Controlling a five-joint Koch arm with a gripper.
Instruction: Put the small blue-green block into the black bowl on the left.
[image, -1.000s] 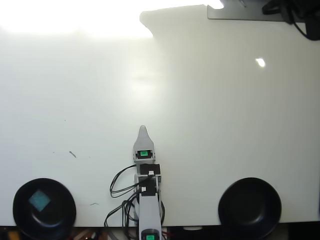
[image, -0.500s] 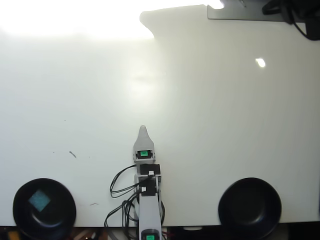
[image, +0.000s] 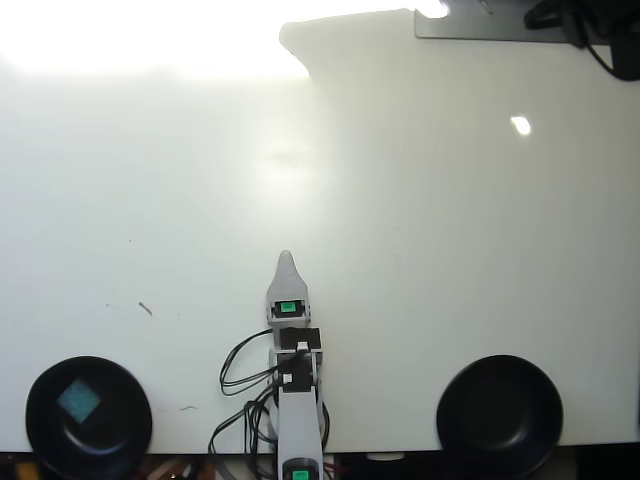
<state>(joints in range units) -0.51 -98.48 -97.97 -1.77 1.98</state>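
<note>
In the overhead view the small blue-green block (image: 79, 401) lies inside the black bowl (image: 122, 432) at the lower left corner of the white table. It rests flat on the bowl's floor, left of centre. My gripper (image: 286, 260) points up the view from the arm at the bottom centre, well to the right of that bowl and apart from it. Only one pale tip shows from above, so the jaws' state is hidden. Nothing is seen held in it.
A second black bowl (image: 498, 412) that looks the same sits at the lower right. Black cables (image: 240, 375) loop beside the arm's base. Dark gear (image: 580, 25) and a grey plate occupy the top right corner. Strong glare washes out the top left.
</note>
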